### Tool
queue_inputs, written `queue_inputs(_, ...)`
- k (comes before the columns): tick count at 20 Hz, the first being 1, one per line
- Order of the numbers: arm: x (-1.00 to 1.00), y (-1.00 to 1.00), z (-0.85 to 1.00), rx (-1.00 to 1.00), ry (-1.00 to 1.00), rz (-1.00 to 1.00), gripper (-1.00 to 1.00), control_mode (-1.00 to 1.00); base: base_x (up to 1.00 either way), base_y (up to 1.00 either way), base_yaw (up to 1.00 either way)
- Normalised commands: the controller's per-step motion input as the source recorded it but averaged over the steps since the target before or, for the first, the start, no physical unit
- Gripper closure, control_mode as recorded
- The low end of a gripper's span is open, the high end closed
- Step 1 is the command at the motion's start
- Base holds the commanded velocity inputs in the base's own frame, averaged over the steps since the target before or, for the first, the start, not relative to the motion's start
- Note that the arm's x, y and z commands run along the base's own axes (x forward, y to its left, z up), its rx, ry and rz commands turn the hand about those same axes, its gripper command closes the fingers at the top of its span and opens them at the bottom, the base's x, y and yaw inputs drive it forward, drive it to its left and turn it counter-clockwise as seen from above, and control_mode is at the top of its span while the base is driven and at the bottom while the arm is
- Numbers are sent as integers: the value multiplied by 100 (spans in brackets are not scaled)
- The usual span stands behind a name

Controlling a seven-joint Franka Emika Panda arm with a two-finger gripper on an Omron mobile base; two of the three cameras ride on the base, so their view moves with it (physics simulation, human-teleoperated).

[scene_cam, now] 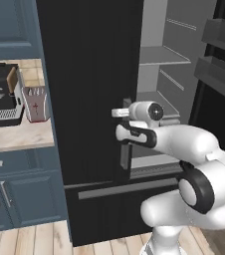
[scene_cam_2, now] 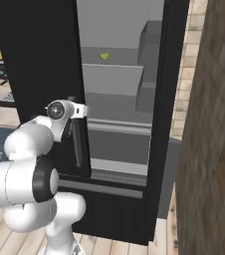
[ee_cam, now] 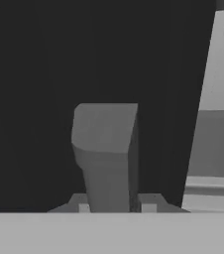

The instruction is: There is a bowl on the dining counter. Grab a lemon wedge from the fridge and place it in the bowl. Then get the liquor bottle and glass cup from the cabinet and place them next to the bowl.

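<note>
A: So, where was the gripper (ee_cam: 113,206) at that moment?

B: Right up against the black fridge (scene_cam: 89,124), at the vertical grey handle (ee_cam: 106,154) on the edge of the left-hand door. In the hand view the handle rose straight up between the two finger tips (ee_cam: 82,204), one on each side of it.

A: Was it gripping the handle?

B: It looked that way. The jaws stood narrowed around the bar with little or no gap visible on either side, so I took it as closed on the handle.

A: And the fridge itself?

B: The right-hand door (scene_cam: 219,55) was swung open, its grey bins showing at the right of the left base view. The pale interior with its shelves (scene_cam_2: 117,79) was exposed.

A: Could you see the lemon wedge?

B: Yes, in the right base view: a small yellow-green piece, the lemon wedge (scene_cam_2: 104,56), sat on an upper shelf towards the left, well above the gripper.

A: Anything else nearby?

B: To the left of the fridge, a counter (scene_cam: 20,137) carried a coffee machine (scene_cam: 4,94) and a toaster (scene_cam: 36,103) just beside it, over blue cabinets (scene_cam: 20,191).
</note>
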Motion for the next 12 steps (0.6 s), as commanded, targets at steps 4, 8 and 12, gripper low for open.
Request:
queue_inputs(4,-89,33,0,0,-22,1,100,-100,0,0,0)
queue_inputs(8,-99,40,0,0,-17,1,100,-100,0,0,0)
queue_inputs(12,-100,50,0,0,-12,0,100,-100,0,0,0)
